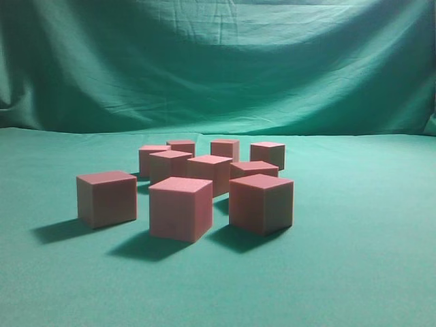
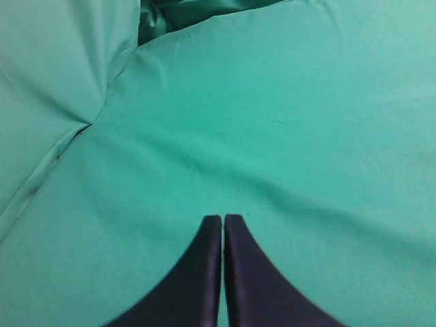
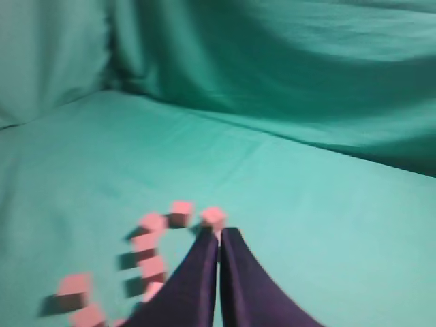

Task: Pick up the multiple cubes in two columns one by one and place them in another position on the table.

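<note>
On the tabletop (image 1: 381, 259), the cubes (image 1: 204, 187) sit bunched mid-surface, some nearly touching. Left hand (image 2: 223, 219) and right hand (image 3: 219, 233) are both clenched, empty, well clear. Risk: tight spacing may let descending fingers knock neighbouring cubes askew.

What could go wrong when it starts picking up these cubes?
The cubes sit close together, so fingers reaching for an inner one may knock its neighbours. Both the left gripper and the right gripper are shut and must open before descending. The table cloth is wrinkled, so a dragged fingertip could shift cubes.
</note>
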You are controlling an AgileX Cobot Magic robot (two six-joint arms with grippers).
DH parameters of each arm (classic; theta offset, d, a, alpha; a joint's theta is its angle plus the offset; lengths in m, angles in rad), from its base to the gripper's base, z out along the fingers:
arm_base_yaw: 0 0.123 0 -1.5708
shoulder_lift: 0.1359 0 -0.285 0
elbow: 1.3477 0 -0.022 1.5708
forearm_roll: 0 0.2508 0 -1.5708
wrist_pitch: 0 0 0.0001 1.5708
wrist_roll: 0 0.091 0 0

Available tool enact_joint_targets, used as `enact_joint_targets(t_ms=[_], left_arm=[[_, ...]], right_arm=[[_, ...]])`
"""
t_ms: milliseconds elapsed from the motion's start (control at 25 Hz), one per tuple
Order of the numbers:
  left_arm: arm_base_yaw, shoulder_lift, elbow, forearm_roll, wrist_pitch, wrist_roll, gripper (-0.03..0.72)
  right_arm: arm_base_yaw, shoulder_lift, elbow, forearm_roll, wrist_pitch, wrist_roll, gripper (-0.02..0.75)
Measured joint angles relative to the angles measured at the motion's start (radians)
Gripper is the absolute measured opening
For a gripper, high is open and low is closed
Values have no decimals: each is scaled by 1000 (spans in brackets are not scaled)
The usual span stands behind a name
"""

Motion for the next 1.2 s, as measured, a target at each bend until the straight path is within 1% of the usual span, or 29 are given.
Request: enact_joint_targets(t_ms=[160, 280, 320, 480, 600, 680, 920, 1200], left_arm=[[0, 0, 0, 0, 0, 0, 0], [0, 0, 0, 0, 0, 0, 0], [0, 0, 0, 0, 0, 0, 0], [0, 0, 0, 0, 0, 0, 0], [0, 0, 0, 0, 0, 0, 0], [0, 0, 0, 0, 0, 0, 0], [0, 0, 0, 0, 0, 0, 0], [0, 0, 0, 0, 0, 0, 0]], right_arm=[[-194, -109, 188, -2, -135, 1, 0], [-311, -177, 334, -2, -239, 1, 0], [-345, -196, 384, -2, -268, 1, 0], [-434, -270, 541, 17, -359, 2, 0], [-477, -302, 598, 32, -376, 5, 0], [-492, -304, 600, 37, -358, 5, 0], [-499, -304, 601, 39, -239, 5, 0], [-499, -304, 603, 39, -204, 43, 0]])
